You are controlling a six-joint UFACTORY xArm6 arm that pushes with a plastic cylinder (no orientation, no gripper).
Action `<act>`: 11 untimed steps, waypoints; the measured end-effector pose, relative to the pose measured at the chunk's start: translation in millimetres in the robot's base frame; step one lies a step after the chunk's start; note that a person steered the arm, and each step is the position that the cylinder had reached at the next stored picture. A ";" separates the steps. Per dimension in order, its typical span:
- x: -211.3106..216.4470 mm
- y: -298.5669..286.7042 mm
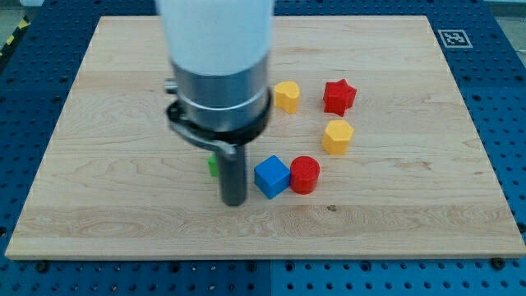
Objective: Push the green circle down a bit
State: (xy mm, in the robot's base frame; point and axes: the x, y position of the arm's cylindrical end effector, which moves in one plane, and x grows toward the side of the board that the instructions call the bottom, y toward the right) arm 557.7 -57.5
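A small sliver of a green block [212, 165] shows at the left side of the rod; most of it is hidden behind the rod, so its shape cannot be made out. My tip [234, 201] rests on the wooden board [99, 164] just below and to the right of that green block, and just left of the blue cube [272, 177]. The arm's wide white and grey body covers the board's upper middle.
A red cylinder [305, 174] touches the blue cube's right side. A yellow hexagon block [337, 136] lies above it, a red star [339, 96] higher up, and a yellow block [287, 96] to the star's left. A fiducial marker [453, 38] sits at the board's top right corner.
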 end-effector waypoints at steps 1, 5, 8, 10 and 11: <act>-15.0 -57.1; -209.4 -29.5; -208.3 1.3; -185.3 4.9; -185.3 18.1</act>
